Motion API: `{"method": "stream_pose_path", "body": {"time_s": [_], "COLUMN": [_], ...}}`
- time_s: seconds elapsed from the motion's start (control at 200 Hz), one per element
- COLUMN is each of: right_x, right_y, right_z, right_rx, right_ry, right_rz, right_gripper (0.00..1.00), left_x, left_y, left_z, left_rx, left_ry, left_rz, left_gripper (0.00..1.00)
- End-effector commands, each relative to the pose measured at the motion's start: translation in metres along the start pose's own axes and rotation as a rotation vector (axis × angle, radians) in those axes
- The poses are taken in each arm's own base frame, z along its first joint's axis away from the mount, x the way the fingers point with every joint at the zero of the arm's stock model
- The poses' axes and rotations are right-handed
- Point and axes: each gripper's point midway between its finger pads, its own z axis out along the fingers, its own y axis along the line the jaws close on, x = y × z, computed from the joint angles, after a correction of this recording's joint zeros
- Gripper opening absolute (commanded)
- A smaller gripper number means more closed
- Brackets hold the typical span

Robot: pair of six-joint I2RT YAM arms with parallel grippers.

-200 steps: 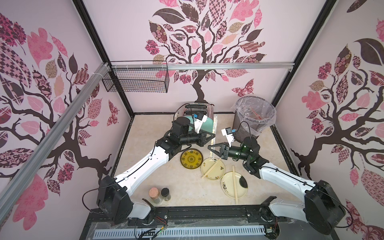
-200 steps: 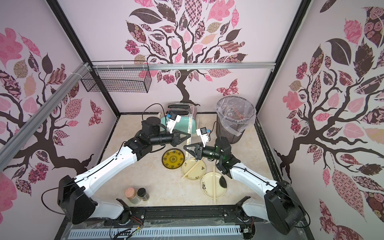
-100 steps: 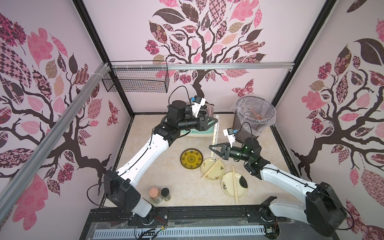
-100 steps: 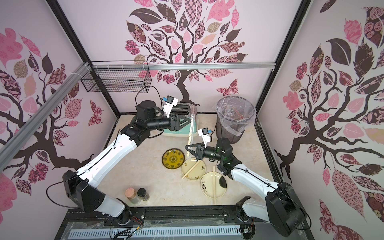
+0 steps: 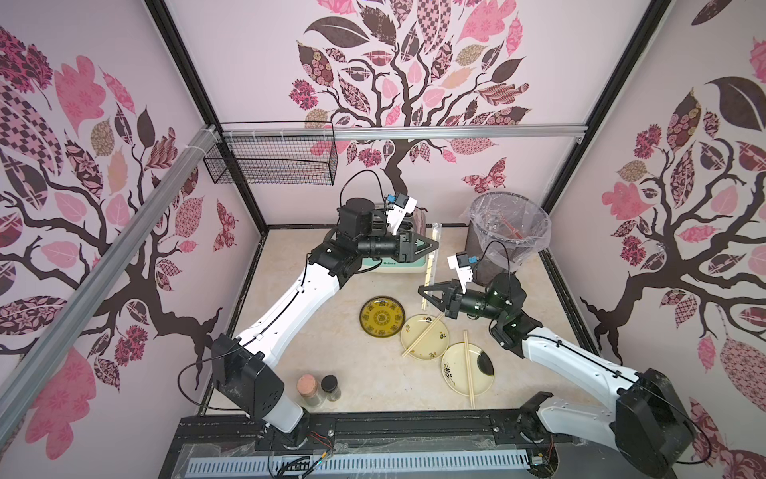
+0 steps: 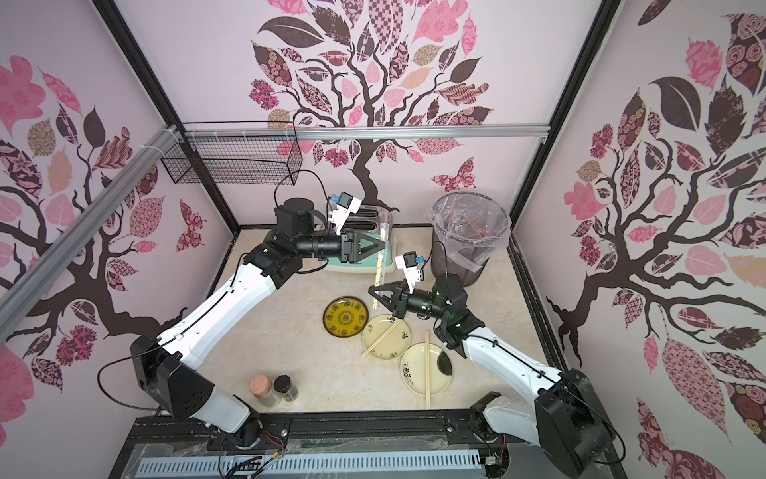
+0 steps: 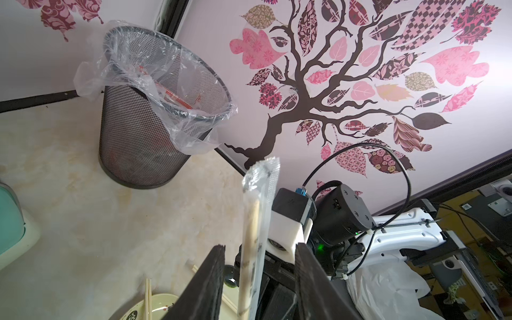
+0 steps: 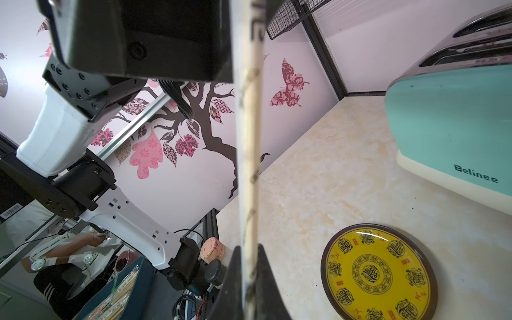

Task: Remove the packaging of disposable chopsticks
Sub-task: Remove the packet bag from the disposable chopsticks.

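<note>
Hidden: the toaster point(image 5: 396, 265) at the far edge of the table is mostly covered by the left arm in both top views
Cut off: the packaging point(image 5: 431, 265) runs out of frame at both ends in the right wrist view
Hard to make out: clear wrappers in the bin point(image 7: 133, 149) at the far right corner blend with its liner, and only red-orange streaks point(image 7: 173, 97) show
Packaging: nearly upright above the table's middle, with a pale chopstick pair point(image 7: 250, 235) inside that stops short of the crimped top
Right gripper point(image 5: 422, 290): pinched tight on the packaging's lower end
Left gripper point(image 5: 434, 245): jaws spread on either side of the packaging's upper part
Left wrist view only: a clear gap between each finger point(image 7: 210, 277) and the packaging
Clearest in the right wrist view: the toaster's mint side with "Belinee" lettering
Top views: one bare pair point(image 5: 422, 336) across a pale plate point(image 5: 435, 346), a second bare pair point(image 5: 467, 373) across the nearer pale plate point(image 5: 456, 356), both beside a yellow plate point(image 5: 382, 318)
Surface: beige marbled table point(image 5: 373, 390), with a cork-topped jar point(image 5: 309, 387) touching a dark-lidded jar point(image 5: 330, 386) by the near edge, toward the left corner
Room: pink walls with tree decals, and a wire basket point(image 5: 269, 166) hung on a rail at the far left
</note>
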Motion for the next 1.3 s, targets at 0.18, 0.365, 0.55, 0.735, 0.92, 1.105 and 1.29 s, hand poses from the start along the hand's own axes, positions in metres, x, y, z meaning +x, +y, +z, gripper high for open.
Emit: {"method": "stream_pose_path", "body": {"time_s": [0.18, 0.365, 0.55, 0.735, 0.92, 1.105, 1.29], "right_x": [-0.013, -0.013, -0.015, -0.04, -0.083, -0.103, -0.119], "right_y": [0.017, 0.015, 0.011, 0.008, 0.018, 0.028, 0.032], "right_z": [0.002, 0.003, 0.003, 0.001, -0.004, -0.007, -0.013], "right_rx": [-0.044, -0.039, -0.016, 0.013, 0.004, -0.001, 0.011], "right_ry": [-0.024, -0.024, -0.035, -0.087, -0.16, -0.204, -0.239], "right_rz": [-0.102, -0.102, -0.112, -0.151, -0.218, -0.25, -0.277], "right_gripper": [0.0, 0.0, 0.0, 0.0, 0.0, 0.0, 0.0], "left_x": [-0.005, -0.005, 0.009, 0.052, 0.096, 0.124, 0.145], "left_y": [-0.003, -0.005, -0.008, -0.009, -0.01, -0.008, -0.006], "left_z": [0.004, 0.004, 0.005, 0.005, 0.008, 0.014, 0.02], "left_rx": [0.025, 0.036, 0.071, 0.107, 0.128, 0.128, 0.13], "left_ry": [0.008, 0.012, 0.041, 0.101, 0.157, 0.198, 0.231], "left_rz": [0.021, 0.02, 0.012, -0.013, -0.056, -0.092, -0.118], "left_gripper": [0.15, 0.0, 0.0, 0.0, 0.03, 0.03, 0.03]}}
